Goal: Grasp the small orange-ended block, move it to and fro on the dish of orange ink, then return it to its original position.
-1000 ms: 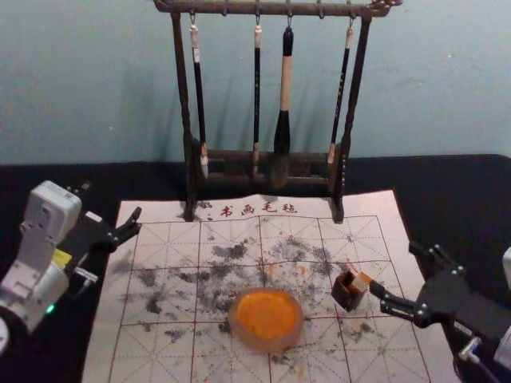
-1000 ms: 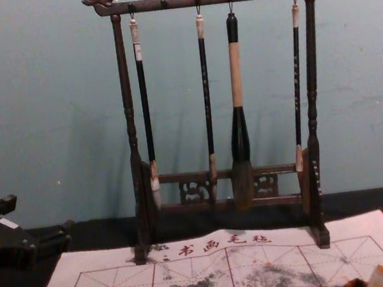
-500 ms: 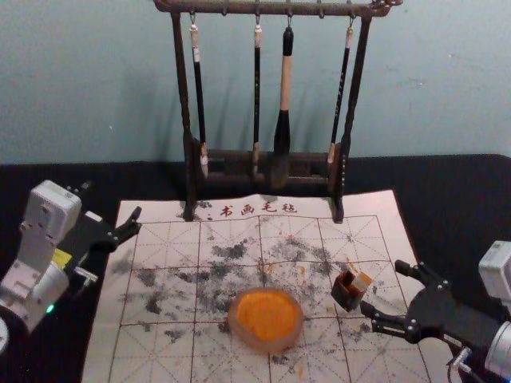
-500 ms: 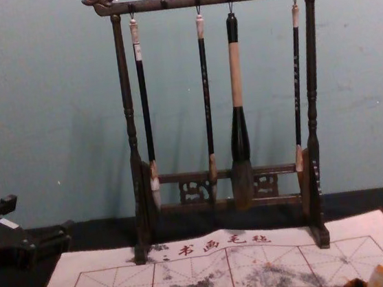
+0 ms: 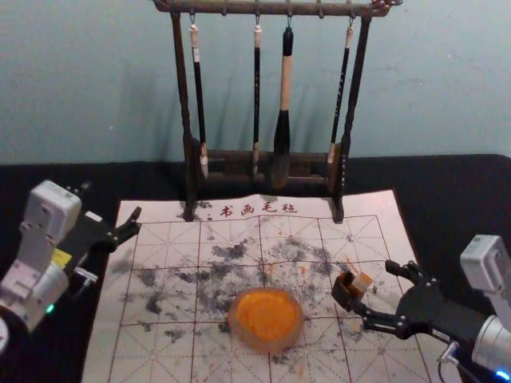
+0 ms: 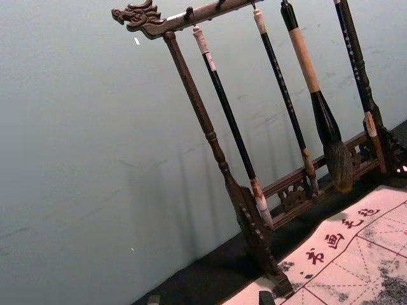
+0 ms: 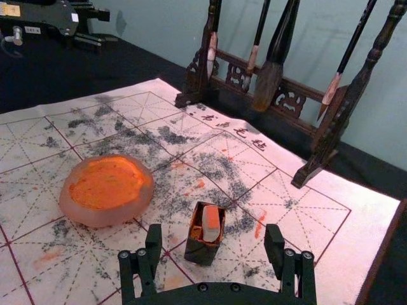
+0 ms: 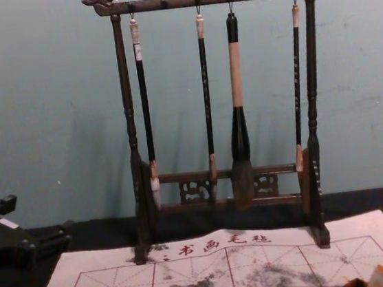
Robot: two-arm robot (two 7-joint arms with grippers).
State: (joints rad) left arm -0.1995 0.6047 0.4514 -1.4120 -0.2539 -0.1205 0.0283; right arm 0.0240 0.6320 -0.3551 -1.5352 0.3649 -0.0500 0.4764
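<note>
Inside the dark box [image 7: 202,253], the small orange-ended block [image 7: 211,219] is sticking up, probably light, stiff, ink-slick, calling for a pinch on its pale sides, right gripper [image 5: 374,288] hovering spread just beside the box, left gripper [image 5: 110,201] idling, fingers apart, well away from it.

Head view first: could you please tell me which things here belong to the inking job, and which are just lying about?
For the job:
- orange-ended block, in its small box
- ink dish
- right gripper, open near the box

Not needed:
- brush rack
- four hanging brushes
- left gripper, parked at the left
</note>
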